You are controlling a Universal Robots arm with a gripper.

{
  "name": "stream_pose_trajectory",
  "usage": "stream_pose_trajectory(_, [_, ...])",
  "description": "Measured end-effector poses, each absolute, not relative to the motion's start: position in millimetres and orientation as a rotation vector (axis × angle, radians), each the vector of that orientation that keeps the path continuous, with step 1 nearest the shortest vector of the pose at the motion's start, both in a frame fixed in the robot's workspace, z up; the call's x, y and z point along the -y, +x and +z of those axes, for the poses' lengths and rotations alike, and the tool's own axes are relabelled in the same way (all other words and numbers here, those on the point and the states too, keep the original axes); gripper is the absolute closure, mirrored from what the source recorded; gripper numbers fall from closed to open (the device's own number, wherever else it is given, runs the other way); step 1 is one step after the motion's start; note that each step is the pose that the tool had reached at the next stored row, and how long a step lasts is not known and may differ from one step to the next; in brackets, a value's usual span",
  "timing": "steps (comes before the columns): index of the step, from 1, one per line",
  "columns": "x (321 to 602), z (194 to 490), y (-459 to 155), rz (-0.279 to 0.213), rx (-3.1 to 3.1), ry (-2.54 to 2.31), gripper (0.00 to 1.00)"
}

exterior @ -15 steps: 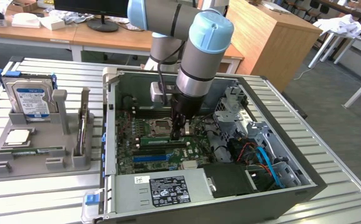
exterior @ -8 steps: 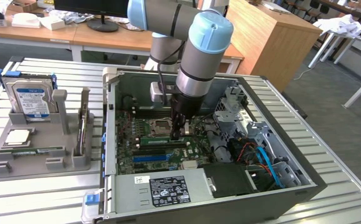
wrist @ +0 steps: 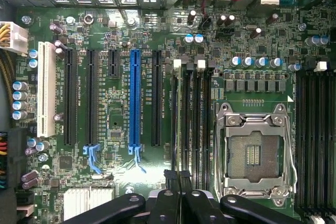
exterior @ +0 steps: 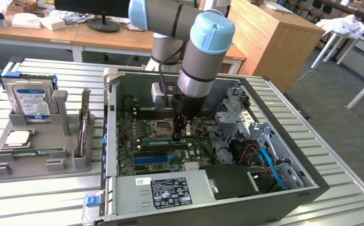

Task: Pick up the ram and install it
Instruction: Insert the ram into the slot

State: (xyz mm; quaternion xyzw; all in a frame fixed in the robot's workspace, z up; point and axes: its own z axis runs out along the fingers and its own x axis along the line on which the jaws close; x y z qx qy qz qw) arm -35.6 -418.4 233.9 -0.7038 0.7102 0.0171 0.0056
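Observation:
The ram (exterior: 161,141) is a narrow green stick standing on edge in a memory slot of the motherboard, inside the open computer case (exterior: 116,141). My gripper (exterior: 180,137) points straight down with its black fingers at the end of the stick nearer the exterior view's right. I cannot tell whether they pinch it or rest on top of it. In the wrist view my gripper (wrist: 177,174) is shut, directly above the black memory slots (wrist: 191,119) beside the empty processor socket (wrist: 253,153).
A grey holder (exterior: 68,162) at the exterior view's left carries a hard drive (exterior: 32,101), a silver processor chip (exterior: 17,137) and another green stick (exterior: 34,153). A blue slot (wrist: 135,98), cables (exterior: 266,160) and the power supply (exterior: 163,190) crowd the case.

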Motion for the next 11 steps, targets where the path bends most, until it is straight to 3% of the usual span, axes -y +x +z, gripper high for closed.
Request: stream_pose_trajectory(11, [418.5, 232.0, -35.7, 0.053, -2.223, -2.203, 0.88])
